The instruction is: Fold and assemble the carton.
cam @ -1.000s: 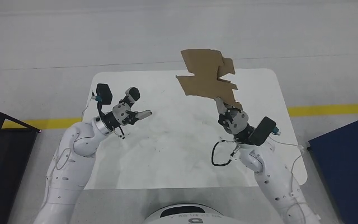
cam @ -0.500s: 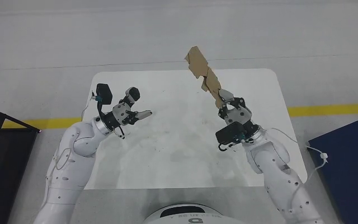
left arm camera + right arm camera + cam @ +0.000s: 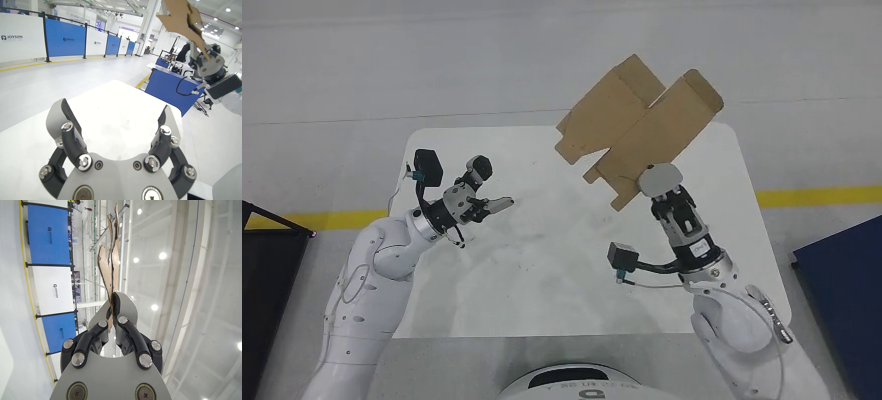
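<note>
Cartons: one flat carton, in the air above the tabletop's far right side.
Right end effector: clamped on the carton's lower corner.
Left end effector: spread wide, empty, above the tabletop.

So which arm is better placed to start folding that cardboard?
Probably the left: the left gripper is open and empty over the table, while the right gripper is shut on the flat carton, holding it up.
</note>
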Action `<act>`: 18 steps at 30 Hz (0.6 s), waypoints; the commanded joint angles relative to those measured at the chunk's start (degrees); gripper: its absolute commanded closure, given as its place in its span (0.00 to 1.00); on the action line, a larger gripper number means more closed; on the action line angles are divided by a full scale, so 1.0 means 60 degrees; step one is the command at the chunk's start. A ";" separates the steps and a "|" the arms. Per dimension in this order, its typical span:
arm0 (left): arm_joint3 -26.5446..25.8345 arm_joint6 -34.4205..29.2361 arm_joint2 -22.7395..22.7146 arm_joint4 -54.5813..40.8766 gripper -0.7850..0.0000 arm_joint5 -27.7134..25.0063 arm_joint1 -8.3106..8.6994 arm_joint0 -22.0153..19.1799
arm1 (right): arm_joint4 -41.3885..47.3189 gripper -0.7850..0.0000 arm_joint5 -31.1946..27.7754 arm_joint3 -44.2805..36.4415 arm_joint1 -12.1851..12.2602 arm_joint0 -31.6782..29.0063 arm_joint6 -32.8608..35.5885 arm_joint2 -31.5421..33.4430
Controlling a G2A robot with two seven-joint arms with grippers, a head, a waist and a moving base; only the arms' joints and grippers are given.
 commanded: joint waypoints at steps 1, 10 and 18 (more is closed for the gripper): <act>0.0000 0.0000 0.0000 0.0000 0.00 0.0000 0.0000 0.0000 | 0.0014 1.00 0.0026 -0.0009 0.0229 0.0089 0.0075 0.0261; 0.0000 0.0000 0.0000 0.0000 0.00 0.0000 0.0000 0.0000 | 0.0014 1.00 -0.0500 -0.0247 0.1375 0.0366 0.0693 0.0088; 0.0000 0.0000 0.0000 0.0000 0.00 0.0000 0.0000 0.0000 | 0.0187 1.00 0.0569 0.0258 0.1636 0.0555 0.2339 -0.2333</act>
